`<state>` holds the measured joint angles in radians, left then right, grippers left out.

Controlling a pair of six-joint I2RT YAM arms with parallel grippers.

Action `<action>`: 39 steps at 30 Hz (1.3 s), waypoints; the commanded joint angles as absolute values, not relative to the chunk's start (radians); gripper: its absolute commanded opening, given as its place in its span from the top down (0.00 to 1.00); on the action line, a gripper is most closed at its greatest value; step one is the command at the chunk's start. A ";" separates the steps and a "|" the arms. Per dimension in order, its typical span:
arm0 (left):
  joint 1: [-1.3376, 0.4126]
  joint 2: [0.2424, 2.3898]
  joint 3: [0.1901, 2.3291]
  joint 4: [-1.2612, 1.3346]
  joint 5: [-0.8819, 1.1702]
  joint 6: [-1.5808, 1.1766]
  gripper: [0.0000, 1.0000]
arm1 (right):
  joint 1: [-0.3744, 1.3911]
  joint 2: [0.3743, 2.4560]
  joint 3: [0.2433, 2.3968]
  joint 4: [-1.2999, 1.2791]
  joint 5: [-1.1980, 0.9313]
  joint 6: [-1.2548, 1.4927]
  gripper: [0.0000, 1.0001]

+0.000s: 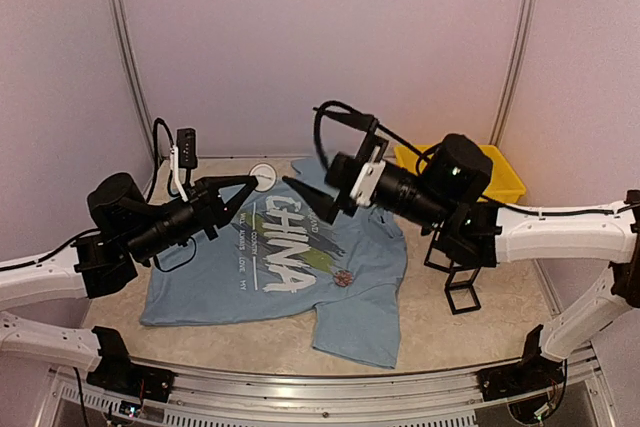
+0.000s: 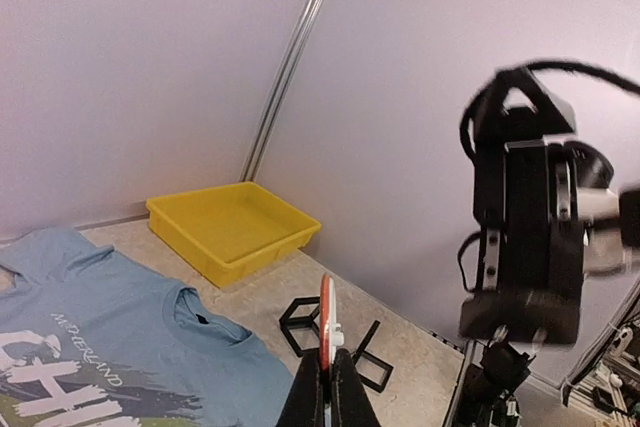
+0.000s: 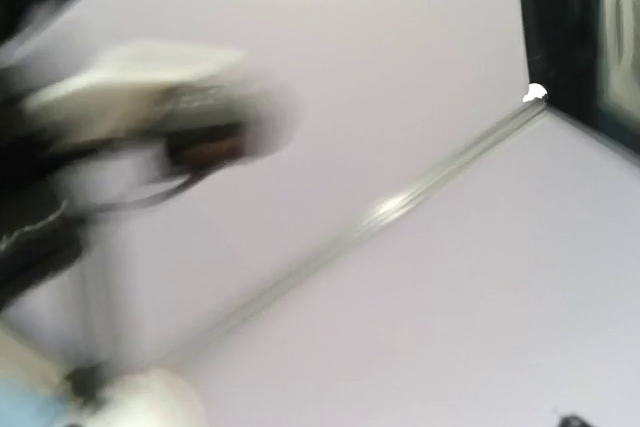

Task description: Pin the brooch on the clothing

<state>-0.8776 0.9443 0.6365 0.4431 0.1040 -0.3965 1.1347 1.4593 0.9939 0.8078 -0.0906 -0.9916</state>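
Observation:
The light blue T-shirt [image 1: 290, 297] with white "CHINA" lettering lies flat on the table; it also shows in the left wrist view [image 2: 120, 337]. My left gripper [image 1: 252, 181] is raised above the shirt's far left part. It is shut [image 2: 328, 355] on the brooch [image 2: 326, 312], a thin round disc with an orange-red face and a white back, which stands edge-on above the fingertips; in the top view it shows as a white disc [image 1: 263, 176]. My right gripper [image 1: 290, 184] hovers facing it, tips close to the brooch. Its fingers do not show in the blurred right wrist view.
A yellow tray [image 1: 505, 182] stands at the back right [image 2: 230, 232]. Black wire-frame cubes [image 1: 460, 292] stand right of the shirt [image 2: 305, 322]. A small reddish spot [image 1: 343, 278] sits on the shirt's chest. Walls close in the table on three sides.

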 commanded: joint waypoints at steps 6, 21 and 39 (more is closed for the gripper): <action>-1.007 0.974 0.493 0.923 -0.103 -0.264 1.00 | 0.853 1.483 1.144 0.740 -0.652 0.615 0.24; -1.024 1.166 0.584 1.146 -0.006 -0.291 1.00 | 0.948 1.584 1.138 0.859 -0.571 0.654 0.55; -1.025 1.218 0.609 1.186 0.052 -0.324 1.00 | 0.976 1.621 1.200 0.810 -0.620 0.606 0.87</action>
<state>-1.0180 1.2098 0.5865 1.1461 0.0277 -0.3080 0.9630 1.6073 1.1683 0.8234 -0.6044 0.6250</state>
